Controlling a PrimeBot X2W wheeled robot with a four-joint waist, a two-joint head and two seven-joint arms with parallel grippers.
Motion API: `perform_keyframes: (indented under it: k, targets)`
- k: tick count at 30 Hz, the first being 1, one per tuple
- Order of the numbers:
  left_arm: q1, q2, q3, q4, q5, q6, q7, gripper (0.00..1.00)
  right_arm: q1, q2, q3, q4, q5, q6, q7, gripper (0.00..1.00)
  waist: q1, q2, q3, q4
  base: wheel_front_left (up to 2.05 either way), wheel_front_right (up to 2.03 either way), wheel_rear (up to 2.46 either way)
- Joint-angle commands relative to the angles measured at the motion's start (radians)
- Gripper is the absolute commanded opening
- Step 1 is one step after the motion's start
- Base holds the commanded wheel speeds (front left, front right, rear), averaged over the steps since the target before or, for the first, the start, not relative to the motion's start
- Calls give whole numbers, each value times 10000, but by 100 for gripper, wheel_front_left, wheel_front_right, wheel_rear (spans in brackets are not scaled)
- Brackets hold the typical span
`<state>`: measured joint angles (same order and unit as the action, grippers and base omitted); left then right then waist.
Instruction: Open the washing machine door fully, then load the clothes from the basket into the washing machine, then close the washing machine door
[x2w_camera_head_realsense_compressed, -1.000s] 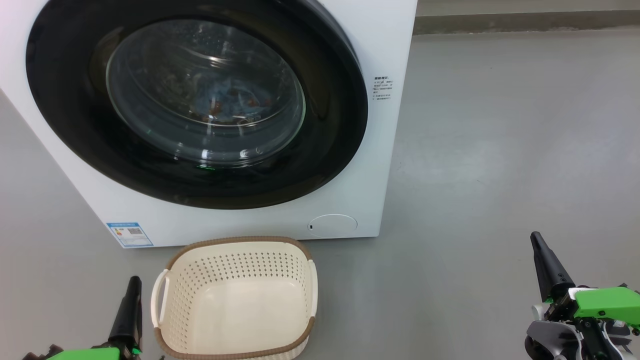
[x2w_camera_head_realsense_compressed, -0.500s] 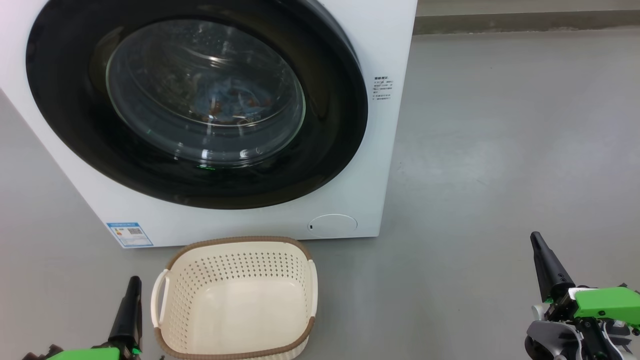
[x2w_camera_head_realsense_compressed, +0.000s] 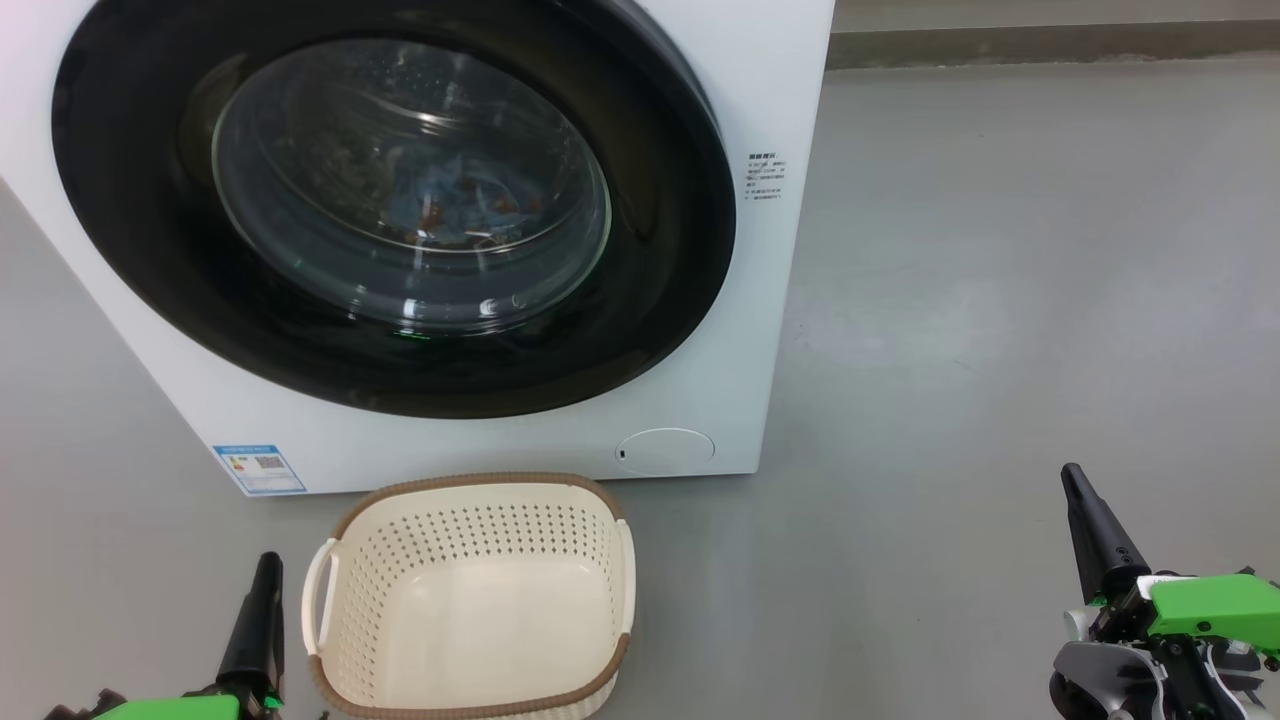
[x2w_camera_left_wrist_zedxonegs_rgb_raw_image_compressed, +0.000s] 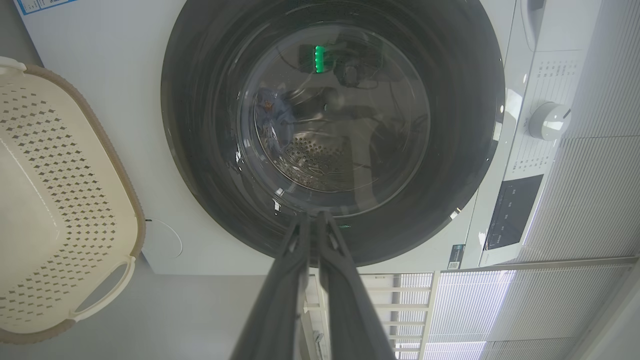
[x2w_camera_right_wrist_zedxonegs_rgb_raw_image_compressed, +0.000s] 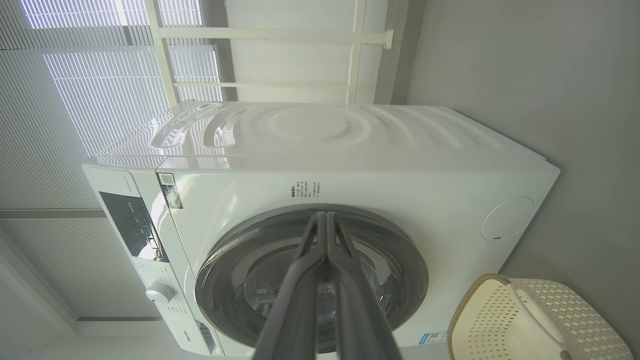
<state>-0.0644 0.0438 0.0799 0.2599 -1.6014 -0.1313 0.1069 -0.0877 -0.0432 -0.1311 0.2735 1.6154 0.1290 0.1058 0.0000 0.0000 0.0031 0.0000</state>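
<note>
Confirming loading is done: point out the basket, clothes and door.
basket (x2w_camera_head_realsense_compressed: 470, 540), head view, perforated back wall
clothes (x2w_camera_head_realsense_compressed: 450, 203), head view, blue fabric behind glass
door (x2w_camera_head_realsense_compressed: 668, 255), head view, black ring, right side

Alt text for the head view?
White washing machine, black door shut, blue clothes visible behind its glass. An empty cream basket sits on the floor before it, with the shut left gripper and right gripper low at either side.

light: bright, even daylight through blinds (x2w_camera_right_wrist_zedxonegs_rgb_raw_image_compressed: 90, 100), upper left of right wrist view | glare: white streaks on washing machine door (x2w_camera_head_realsense_compressed: 400, 200) glass | shadows: faint, soft on floor (x2w_camera_head_realsense_compressed: 1000, 300) | focus: sharp | distortion: wrist views bow at edges
</note>
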Motion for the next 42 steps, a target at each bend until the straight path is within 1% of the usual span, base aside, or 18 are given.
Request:
perform_keyframes:
  k: [1, 42]
  targets:
    - [-436, 73, 338, -150, -72, 6, 62, 0, -200, -94, 196, -289, -49, 17, 55, 0, 0, 0, 0, 0, 0, 0, 0]
    - [-436, 68, 345, -150, -67, 6, 67, 0, -202, -82, 179, -288, -63, 17, 69, 0, 0, 0, 0, 0, 0, 0, 0]
